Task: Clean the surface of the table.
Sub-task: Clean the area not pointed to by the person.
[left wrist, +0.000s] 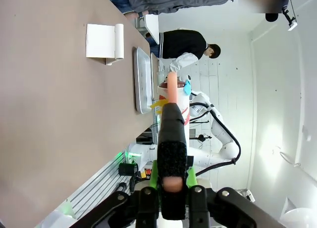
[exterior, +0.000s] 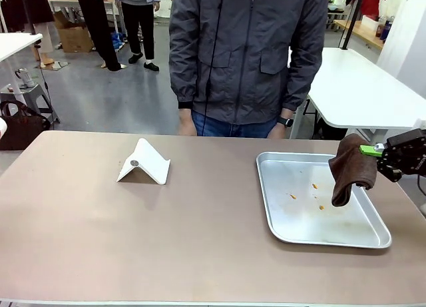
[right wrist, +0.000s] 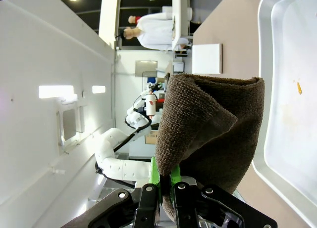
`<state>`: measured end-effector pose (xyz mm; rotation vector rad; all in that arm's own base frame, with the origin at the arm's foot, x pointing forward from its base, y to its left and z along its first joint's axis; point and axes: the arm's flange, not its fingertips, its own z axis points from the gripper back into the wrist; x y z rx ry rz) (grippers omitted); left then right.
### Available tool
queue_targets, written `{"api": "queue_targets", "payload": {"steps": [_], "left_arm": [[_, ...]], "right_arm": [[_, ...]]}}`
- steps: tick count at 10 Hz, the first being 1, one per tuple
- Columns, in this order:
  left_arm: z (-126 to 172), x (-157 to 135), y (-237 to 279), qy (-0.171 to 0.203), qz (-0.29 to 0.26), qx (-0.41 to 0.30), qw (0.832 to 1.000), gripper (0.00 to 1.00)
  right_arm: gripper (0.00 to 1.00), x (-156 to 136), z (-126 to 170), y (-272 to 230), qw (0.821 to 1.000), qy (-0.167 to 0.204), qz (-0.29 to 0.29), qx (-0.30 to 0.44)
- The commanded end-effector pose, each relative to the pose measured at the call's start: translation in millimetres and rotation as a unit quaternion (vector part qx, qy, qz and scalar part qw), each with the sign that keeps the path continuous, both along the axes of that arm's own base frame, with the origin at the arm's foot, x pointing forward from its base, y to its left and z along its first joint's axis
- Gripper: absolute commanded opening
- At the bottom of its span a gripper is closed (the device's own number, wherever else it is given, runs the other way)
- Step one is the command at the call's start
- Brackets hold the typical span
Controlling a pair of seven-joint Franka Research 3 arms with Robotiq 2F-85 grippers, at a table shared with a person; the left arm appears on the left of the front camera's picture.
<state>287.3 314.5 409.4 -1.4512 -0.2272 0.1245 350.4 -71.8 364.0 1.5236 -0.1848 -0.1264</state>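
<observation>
The brownish-taupe table [exterior: 133, 234] spans the front view. At its right end my right gripper [exterior: 373, 150] is shut on a dark brown cloth [exterior: 349, 167], which hangs down over the right side of a silver tray [exterior: 279, 217]. In the right wrist view the cloth [right wrist: 208, 134] bulges out of the shut gripper [right wrist: 166, 181], with the tray [right wrist: 292, 139] beside it. My left gripper [left wrist: 171, 109] hangs shut beyond the table's edge [left wrist: 59, 114]; a thin peach strip shows along its closed fingers, and I cannot tell what it is.
Several small orange crumbs [exterior: 314, 186] lie in the tray. A white folded stand [exterior: 143, 163] sits left of the middle of the table. A person in a dark grey jacket [exterior: 246, 54] stands at the far side. A white-topped table [exterior: 363, 87] stands behind on the right.
</observation>
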Motion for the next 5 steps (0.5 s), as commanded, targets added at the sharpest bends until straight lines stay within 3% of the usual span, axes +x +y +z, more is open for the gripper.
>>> {"api": "queue_targets", "payload": {"steps": [1, 5], "left_arm": [[2.4, -3.6, -4.7, -0.001, 0.003, -0.001, 1.0, 0.22], [2.4, -3.6, -4.7, -0.001, 0.003, -0.001, 1.0, 0.22]], "right_arm": [[0.0, -0.3, 3.4, -0.4, 1.0, -0.003, 0.002, 0.007], [0.0, -0.3, 3.4, -0.4, 1.0, -0.003, 0.002, 0.007]]}}
